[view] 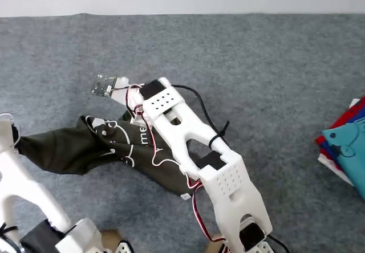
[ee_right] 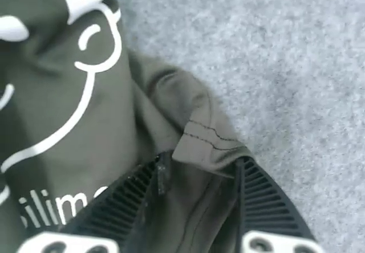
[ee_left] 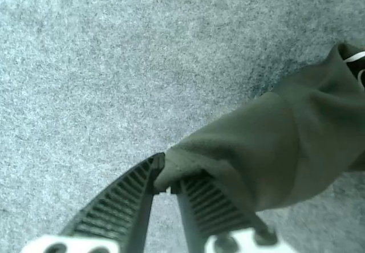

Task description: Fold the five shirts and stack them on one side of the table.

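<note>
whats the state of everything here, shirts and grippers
dark green shirt: unfolded, bunched and stretched along the table, one end in the left gripper
left gripper: shut on an edge of the shirt's end
right gripper: open around a hemmed fold of the shirt
shirt stack: piled in layers at the table's edge, teal one on top

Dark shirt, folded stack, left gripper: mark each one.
dark shirt [view: 63, 147], high view, plain cloth near its outstretched end.
folded stack [view: 348, 142], high view, teal top shirt.
left gripper [ee_left: 167, 176], left wrist view, between the fingertips pinching the shirt's edge.
</note>
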